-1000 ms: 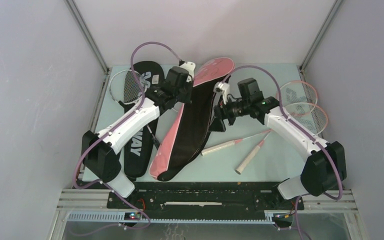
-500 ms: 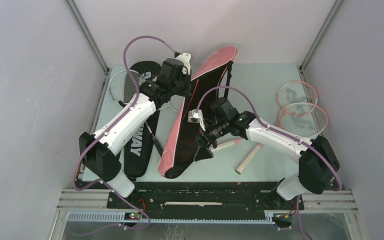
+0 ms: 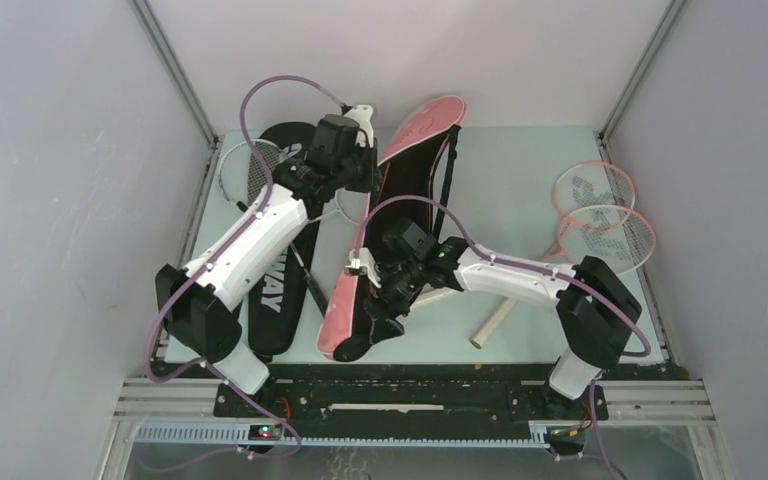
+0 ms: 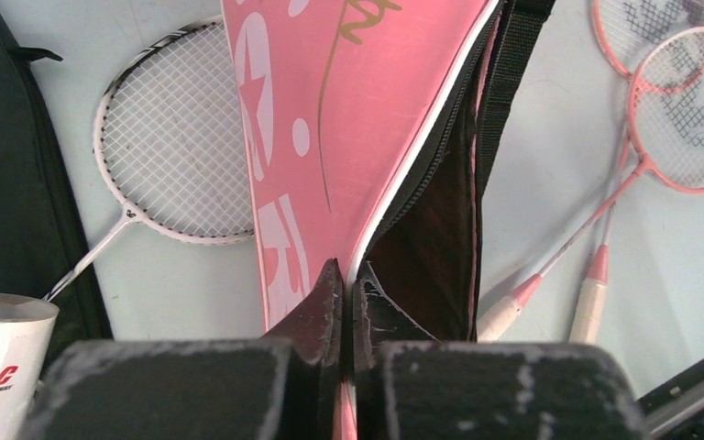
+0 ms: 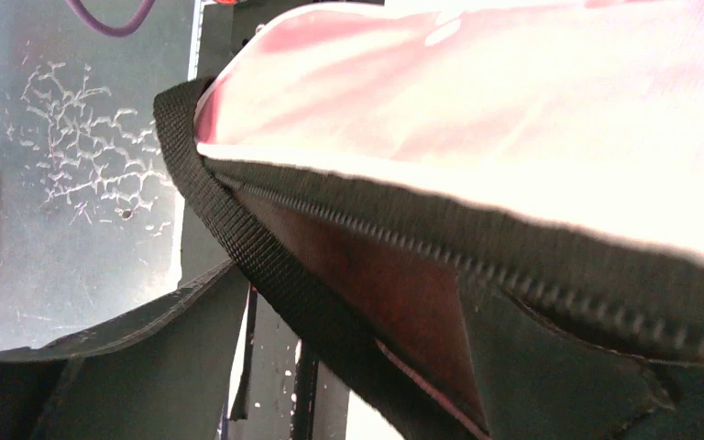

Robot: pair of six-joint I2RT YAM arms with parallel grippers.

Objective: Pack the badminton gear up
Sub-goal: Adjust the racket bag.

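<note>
So the left gripper (image 4: 342, 307) is clamped tight on the pink cover (image 4: 330, 119) flap, probably propping it open for rackets (image 4: 687, 110); right gripper (image 3: 378, 308) sits at its bottom end, grip unclear.

Overall light: bright, even and diffuse in the top view, falling from above.
Shadows: soft and faint on the counter (image 3: 520, 160), darkest just beneath the arms.
Glare: in the right wrist view the pink racket cover (image 5: 513, 101) is washed out nearly to white across the upper right.
Focus, left wrist view: the left hand (image 4: 341, 275) and its fingers (image 4: 323, 316) are blurred at the bottom edge; the strings of the white-framed racket (image 4: 170, 156), beyond and to the left of the hand, are crisp.
Focus, right wrist view: the cover sits very near the lens and its zipper teeth look soft.
Distortion: in the top view the corner rails lean outward.
</note>
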